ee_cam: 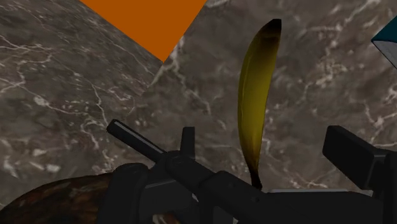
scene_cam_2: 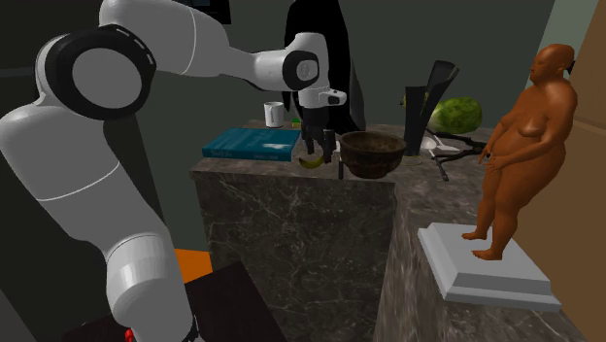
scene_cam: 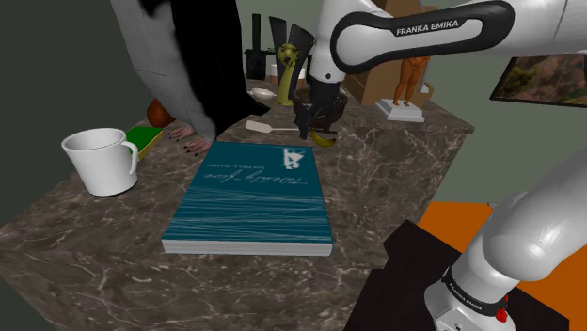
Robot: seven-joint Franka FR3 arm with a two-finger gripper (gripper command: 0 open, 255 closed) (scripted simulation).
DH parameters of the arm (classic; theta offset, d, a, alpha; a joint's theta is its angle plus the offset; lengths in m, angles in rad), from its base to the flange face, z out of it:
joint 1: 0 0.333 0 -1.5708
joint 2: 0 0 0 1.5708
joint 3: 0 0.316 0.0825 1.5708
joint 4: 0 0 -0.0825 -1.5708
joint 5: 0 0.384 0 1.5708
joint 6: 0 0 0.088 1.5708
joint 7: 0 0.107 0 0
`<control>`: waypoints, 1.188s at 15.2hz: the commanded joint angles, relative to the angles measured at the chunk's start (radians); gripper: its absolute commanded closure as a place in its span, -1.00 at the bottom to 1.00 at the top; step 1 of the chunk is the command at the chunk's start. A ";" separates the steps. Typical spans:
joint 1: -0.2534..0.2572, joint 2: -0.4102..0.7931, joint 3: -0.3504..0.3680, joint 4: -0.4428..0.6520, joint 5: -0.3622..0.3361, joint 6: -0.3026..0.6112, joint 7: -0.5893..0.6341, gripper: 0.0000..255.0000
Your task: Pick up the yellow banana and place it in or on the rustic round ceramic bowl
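A white mug (scene_cam: 99, 160) stood at the left of the shoulder view on the dark marble counter (scene_cam: 85, 254). A teal book (scene_cam: 252, 197) lay flat at the centre of the frame. Just past the book's far corner, your black gripper (scene_cam: 320, 128) reached down from the white arm (scene_cam: 414, 33). You had its two fingers open above the yellow banana (scene_cam: 325, 139), which lay on the counter beneath them. An orange figurine (scene_cam: 410, 75) stood on a pale base in the upper right of the frame.

In the second exterior view, the banana lay at the counter's near edge, right of the book. The dark brown round bowl (scene_cam_2: 371, 160) sat just beside it to the right, not touching it. A green melon (scene_cam_2: 456, 115) lay farther right.
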 commanded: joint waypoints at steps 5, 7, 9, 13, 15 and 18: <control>-0.003 0.011 -0.005 -0.017 0.002 0.008 -0.009 -1.00; -0.003 0.011 -0.005 -0.017 0.002 0.008 -0.009 -1.00; -0.003 0.011 -0.005 -0.017 0.002 0.008 -0.009 1.00; -0.003 0.011 -0.005 -0.017 0.002 0.008 -0.009 1.00; -0.003 0.011 -0.005 -0.017 0.002 0.007 -0.009 1.00; -0.003 0.010 -0.005 -0.005 0.002 -0.006 -0.010 1.00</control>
